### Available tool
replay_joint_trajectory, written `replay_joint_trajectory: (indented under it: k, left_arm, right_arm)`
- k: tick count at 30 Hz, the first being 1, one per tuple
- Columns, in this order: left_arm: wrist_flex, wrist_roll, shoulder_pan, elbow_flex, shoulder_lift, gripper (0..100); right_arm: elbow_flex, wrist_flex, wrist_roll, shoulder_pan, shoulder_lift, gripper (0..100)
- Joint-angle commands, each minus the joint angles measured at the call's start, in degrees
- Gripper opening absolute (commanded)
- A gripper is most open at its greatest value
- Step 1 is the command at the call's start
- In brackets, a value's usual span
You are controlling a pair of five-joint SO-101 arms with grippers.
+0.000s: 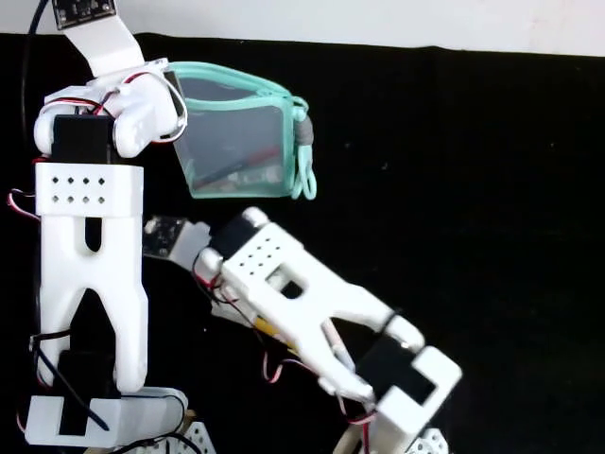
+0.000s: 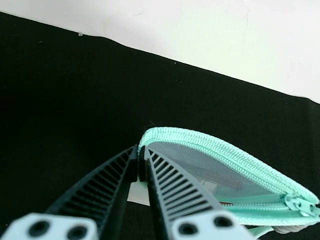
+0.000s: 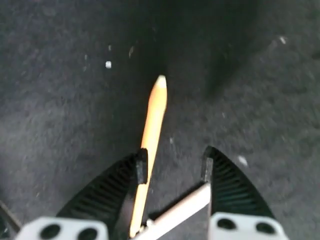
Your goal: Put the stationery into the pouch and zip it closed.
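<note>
- Your left gripper (image 2: 141, 161) sits at the far left of the black table cloth (image 1: 492, 208). Its jaws are pressed together on the left end of the mint-green mesh pouch (image 1: 236, 142).
- The pouch reaches rightward from that grip. You cannot tell whether it rests on the cloth or hangs clear of it.
- In the left wrist view the zipper slider (image 2: 295, 202) is at the pouch's far-right end, away from the gripper. The zipper teeth between the grip and the slider are apart.
- Through the mesh you can see pale items and a red one lying along the pouch's near edge. They are too indistinct to name.
- A mint cord loop (image 1: 304, 168) hangs at the pouch's right end.
- Your right arm (image 1: 312, 303) slants from the near right towards the table's middle, nearer than the pouch and apart from it.
- Your right gripper (image 3: 174, 162) is low over the cloth with its jaws spread.
- An orange-yellow pencil (image 3: 152, 120) lies on the cloth between those jaws. It lies against the inner face of one finger and clear of the other, and its pale tip points away from the gripper.
</note>
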Motion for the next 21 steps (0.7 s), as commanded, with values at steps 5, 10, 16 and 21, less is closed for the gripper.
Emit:
replay_joint_trajectory:
  k: [5,10,16,21]
  left_arm:
    - [0.3,-0.4,1.4,0.6,3.9,1]
    - [0.2,-0.4,1.4,0.6,3.9,1]
    - [0.2,-0.4,1.4,0.6,3.9,1]
    - [0.2,-0.4,1.4,0.6,3.9,1]
  right_arm:
    - [-0.3,-6.6,0.7,-3.3,7.3,17.9]
    - [-0.3,-9.2,0.7,-3.5,10.7,17.9]
    - [-0.3,-10.3,0.4,-3.3,13.1,1.8]
    - [-0.3,-10.0,0.3,-2.8,13.0,0.9]
